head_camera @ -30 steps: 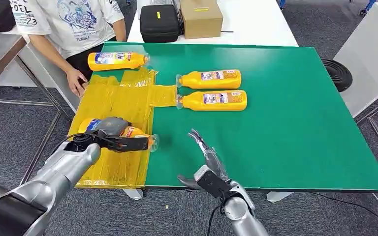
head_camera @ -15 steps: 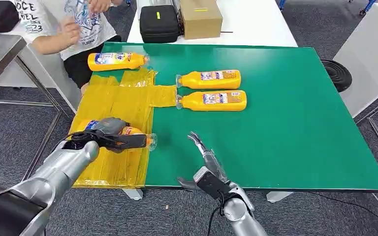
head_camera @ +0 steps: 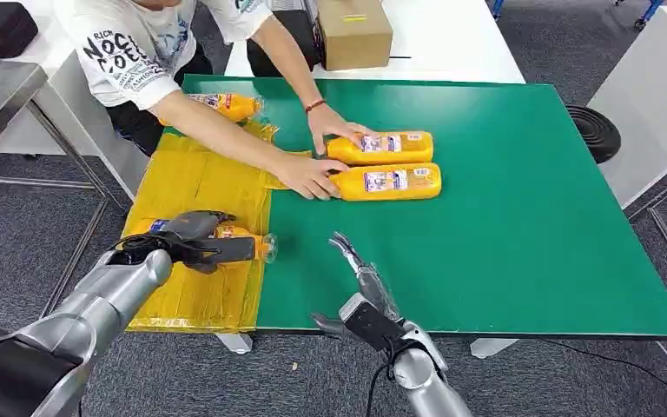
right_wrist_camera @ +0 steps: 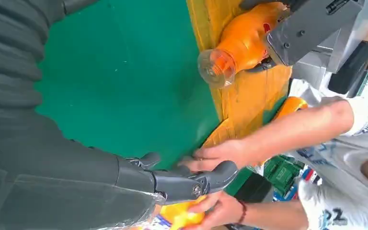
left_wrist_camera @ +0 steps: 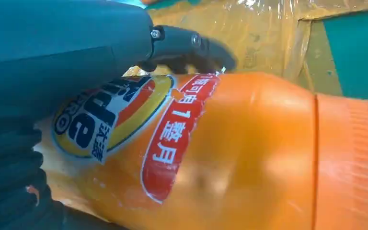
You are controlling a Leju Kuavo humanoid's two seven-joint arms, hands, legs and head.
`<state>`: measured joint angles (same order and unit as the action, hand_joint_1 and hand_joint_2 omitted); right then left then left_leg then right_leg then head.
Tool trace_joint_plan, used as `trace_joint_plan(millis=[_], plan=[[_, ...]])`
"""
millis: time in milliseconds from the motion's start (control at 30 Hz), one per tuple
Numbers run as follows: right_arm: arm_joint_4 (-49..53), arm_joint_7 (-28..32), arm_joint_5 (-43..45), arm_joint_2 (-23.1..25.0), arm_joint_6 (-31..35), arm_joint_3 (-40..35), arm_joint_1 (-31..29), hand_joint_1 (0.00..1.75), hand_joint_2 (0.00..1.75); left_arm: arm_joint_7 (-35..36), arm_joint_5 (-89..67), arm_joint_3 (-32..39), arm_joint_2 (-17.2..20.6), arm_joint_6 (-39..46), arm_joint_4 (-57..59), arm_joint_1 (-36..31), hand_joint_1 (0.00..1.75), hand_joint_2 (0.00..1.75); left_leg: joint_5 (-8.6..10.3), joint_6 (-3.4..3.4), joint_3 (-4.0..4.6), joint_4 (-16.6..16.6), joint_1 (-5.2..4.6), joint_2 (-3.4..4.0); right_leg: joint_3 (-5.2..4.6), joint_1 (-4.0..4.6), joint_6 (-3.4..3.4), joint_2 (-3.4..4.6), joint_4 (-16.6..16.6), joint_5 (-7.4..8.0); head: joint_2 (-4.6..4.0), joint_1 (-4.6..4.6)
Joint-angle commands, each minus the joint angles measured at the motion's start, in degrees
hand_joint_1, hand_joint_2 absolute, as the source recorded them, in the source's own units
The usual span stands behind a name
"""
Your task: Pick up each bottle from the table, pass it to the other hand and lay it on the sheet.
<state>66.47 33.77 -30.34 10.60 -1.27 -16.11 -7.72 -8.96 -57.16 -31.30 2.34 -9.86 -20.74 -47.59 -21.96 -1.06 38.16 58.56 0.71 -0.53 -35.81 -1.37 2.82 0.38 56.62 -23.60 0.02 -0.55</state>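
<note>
My left hand (head_camera: 193, 238) grips an orange bottle (head_camera: 241, 240) lying low over the yellow sheet (head_camera: 204, 187) near its front right edge; its clear cap points toward the green table. The left wrist view shows that bottle (left_wrist_camera: 230, 148) close up under my fingers (left_wrist_camera: 191, 48), and the right wrist view shows it too (right_wrist_camera: 242, 40). My right hand (head_camera: 360, 287) hovers open over the table's front edge, fingers spread, holding nothing. A person's hands rest on two more orange bottles (head_camera: 384, 146) (head_camera: 391, 182) at mid table. Another bottle (head_camera: 230, 105) lies at the sheet's far end, partly hidden by the person's arm.
The person (head_camera: 152, 43) leans in from the far left, one arm (head_camera: 226, 139) stretched across the sheet, the other over the green table. A cardboard box (head_camera: 353, 30) stands on the white table behind. A grey metal table (head_camera: 0, 87) is at the far left. The green table (head_camera: 530, 217) extends to the right.
The person has leaned in and put both hands on the two middle bottles, which shifted slightly right. My left hand with its bottle and my right hand have barely moved.
</note>
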Motion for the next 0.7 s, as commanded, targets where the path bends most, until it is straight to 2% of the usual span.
trace_joint_plan(millis=[33, 100, 233, 367, 700], plan=[[-3.12, -0.21, 0.22, -0.68, 0.08, 0.06, -1.98, 0.0, 1.75, 2.45, -2.88, -1.25, -1.2, 2.7, 3.93, 2.09, 0.03, 1.75, -0.14, 0.0, -0.44, -0.1, -0.02, 0.12, 0.42, 0.02, -0.15, 0.04, -0.12, -0.1, 0.0, 0.0], [-3.33, -0.19, 0.43, -0.56, -0.15, 0.17, -2.05, 0.0, 1.75, 2.89, -3.75, -1.3, -1.3, 3.54, 4.06, 3.29, 0.0, 1.75, -0.05, 0.0, -0.23, -0.06, -0.03, 0.06, 0.23, -0.01, -0.07, 0.02, -0.06, -0.04, 0.0, 0.0], [-4.02, -0.14, 0.55, -0.56, -0.35, 0.04, -2.33, 0.0, 1.75, 2.53, -4.04, -1.11, -0.83, 3.96, 4.14, 4.62, 0.0, 1.75, -0.07, 0.0, -0.4, -0.13, -0.04, 0.14, 0.39, -0.01, -0.11, 0.11, -0.12, -0.03, 0.0, 0.0], [-4.46, -0.08, 0.62, -0.56, -0.49, -0.14, -2.81, 0.0, 1.75, 1.33, -3.88, -0.81, -0.05, 3.44, 3.75, 3.71, 0.0, 1.75, -0.09, 0.01, -0.72, -0.16, -0.02, 0.17, 0.7, 0.02, -0.17, 0.14, -0.16, -0.05, 0.0, 0.0], [-4.28, -0.12, 1.37, -0.42, -0.28, -0.32, -3.15, 0.0, 1.75, -1.71, -3.9, 0.61, 0.65, 5.2, 1.09, 2.04, 0.0, 1.75, -0.1, 0.02, -0.75, -0.09, 0.01, 0.11, 0.77, 0.04, -0.16, 0.09, -0.09, -0.07, 0.0, 0.0]])
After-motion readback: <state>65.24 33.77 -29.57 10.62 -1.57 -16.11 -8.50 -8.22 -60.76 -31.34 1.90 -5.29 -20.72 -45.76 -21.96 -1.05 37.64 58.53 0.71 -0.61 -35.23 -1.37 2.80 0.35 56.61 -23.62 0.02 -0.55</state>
